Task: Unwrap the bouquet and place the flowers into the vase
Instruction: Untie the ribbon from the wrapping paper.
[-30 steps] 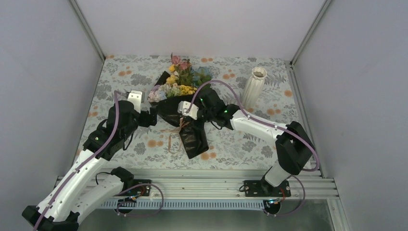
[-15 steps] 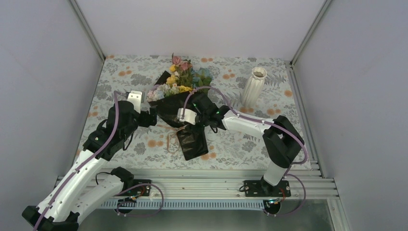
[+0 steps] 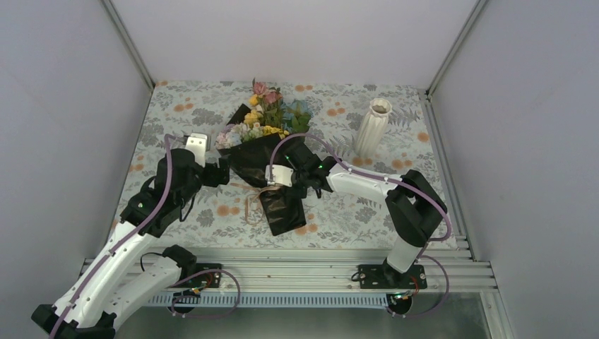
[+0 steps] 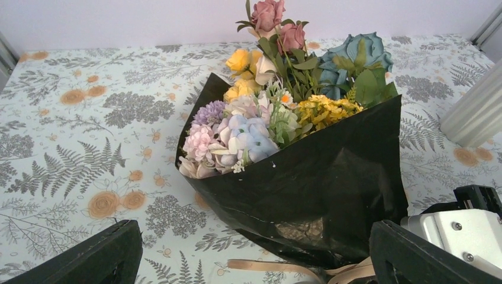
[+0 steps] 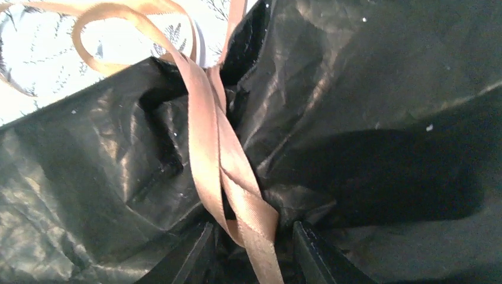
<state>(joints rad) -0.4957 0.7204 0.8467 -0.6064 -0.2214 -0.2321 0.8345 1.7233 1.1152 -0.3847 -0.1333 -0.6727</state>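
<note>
Black-wrapped bouquet (image 3: 254, 159) lies just under right pincer (image 5: 251, 251).

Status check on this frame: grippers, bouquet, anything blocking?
Left gripper open, facing bouquet. Right gripper open, astride the ribbon binding the wrap. Bouquet wrapped, lying flat; vase upright, no flowers in it. Nothing in the way.

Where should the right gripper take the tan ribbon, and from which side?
Take the ribbon by its doubled strands over the pinched waist of the black wrap, from above: they run straight and raised there, between the fingers of the right gripper.
</note>
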